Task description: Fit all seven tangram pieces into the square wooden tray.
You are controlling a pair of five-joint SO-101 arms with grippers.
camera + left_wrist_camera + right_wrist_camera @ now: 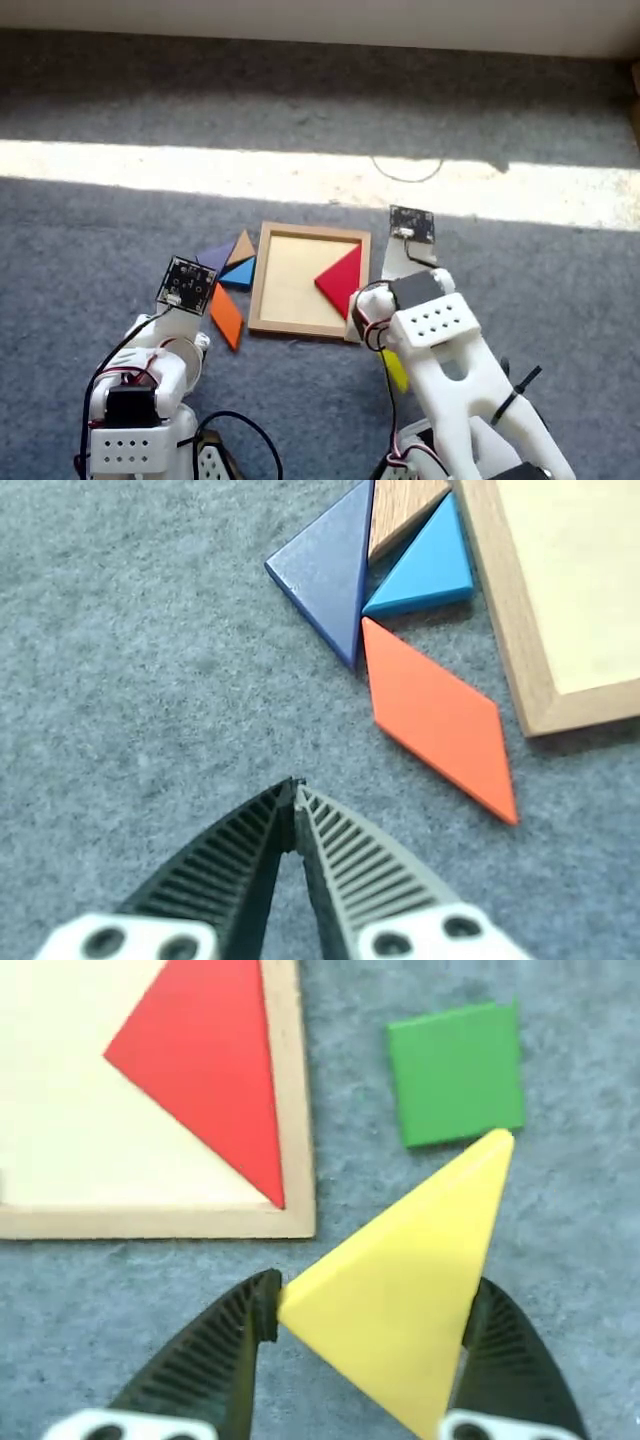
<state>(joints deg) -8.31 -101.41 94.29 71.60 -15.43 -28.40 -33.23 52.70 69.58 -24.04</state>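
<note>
You've got one square wooden tray (258, 285) and seven pieces. Five are triangles: red triangle (343, 280), dark blue triangle (328, 565), tan triangle (400, 510), light blue triangle (428, 570), yellow triangle (400, 1290). Add one orange parallelogram (440, 718) and one green square (456, 1073); four pieces lie left of the tray, one inside, two to its right.

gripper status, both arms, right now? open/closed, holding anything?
Left gripper: closed, holding nothing.
Right gripper: closed on the yellow triangle.
</note>
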